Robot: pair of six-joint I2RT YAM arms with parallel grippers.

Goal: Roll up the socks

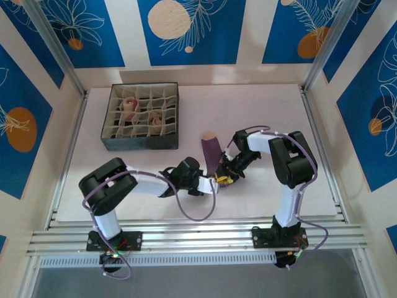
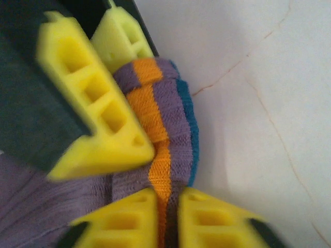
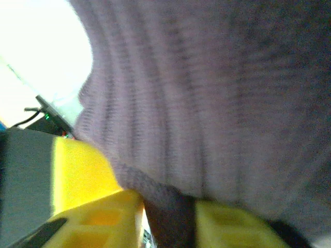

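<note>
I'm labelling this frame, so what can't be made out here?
- Top view: the purple sock's lower end, hidden under the left claw and right claw.
- Top view: rolled things in the box, too small to name.
- Right wrist view: whether the right claw grips the sock; blurred, cut off below.

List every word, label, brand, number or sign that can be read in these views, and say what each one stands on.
None: there is no readable text in any view.
The purple sock and the divided box bear no print that can be made out.
The blue wall panels carry only leaf and circle drawings, no lettering.
</note>
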